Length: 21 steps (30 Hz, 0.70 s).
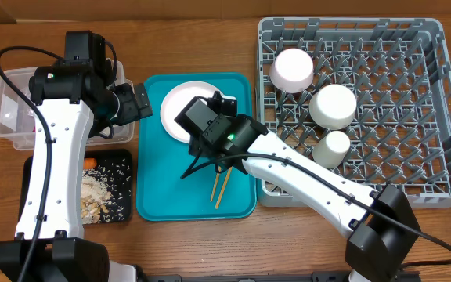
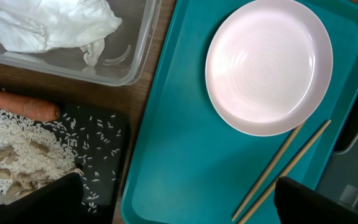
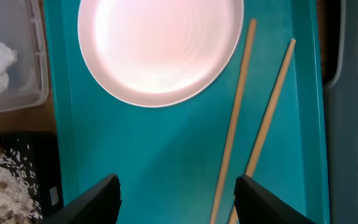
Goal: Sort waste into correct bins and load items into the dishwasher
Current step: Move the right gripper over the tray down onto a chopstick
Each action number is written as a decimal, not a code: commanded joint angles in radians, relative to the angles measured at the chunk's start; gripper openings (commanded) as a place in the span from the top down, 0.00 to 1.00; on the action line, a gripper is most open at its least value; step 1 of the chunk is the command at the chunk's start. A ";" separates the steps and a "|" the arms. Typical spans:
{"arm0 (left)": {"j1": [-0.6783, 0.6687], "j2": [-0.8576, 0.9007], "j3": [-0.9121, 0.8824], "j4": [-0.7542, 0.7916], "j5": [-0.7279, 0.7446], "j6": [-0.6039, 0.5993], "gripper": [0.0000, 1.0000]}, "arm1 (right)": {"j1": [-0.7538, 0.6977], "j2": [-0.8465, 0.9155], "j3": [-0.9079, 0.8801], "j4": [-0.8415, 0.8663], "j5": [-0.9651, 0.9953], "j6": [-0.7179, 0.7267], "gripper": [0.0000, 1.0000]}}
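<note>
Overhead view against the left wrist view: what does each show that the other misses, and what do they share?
Only the overhead shows two white bowls and a small white cup standing in the grey dish rack. Only the left wrist shows the crumpled white wad lying in the clear tub; overhead, the left arm covers that part. Both show the pale plate and wooden chopsticks on the teal tray, plus the carrot and rice at the black tray.
</note>
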 commanded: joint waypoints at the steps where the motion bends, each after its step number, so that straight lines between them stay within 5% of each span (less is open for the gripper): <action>1: -0.007 0.002 0.003 0.002 -0.013 0.013 0.00 | -0.003 -0.001 -0.036 -0.002 -0.008 0.074 0.43; 8: -0.007 0.002 0.003 0.002 -0.013 0.013 0.00 | -0.004 -0.001 -0.106 0.022 -0.021 0.113 0.44; 13: -0.007 0.002 0.003 0.002 -0.013 0.013 0.00 | -0.004 0.001 -0.106 0.066 -0.133 -0.077 0.39; 21: -0.007 0.002 0.003 0.002 -0.013 0.013 0.00 | -0.006 0.030 -0.106 0.076 -0.067 0.026 0.44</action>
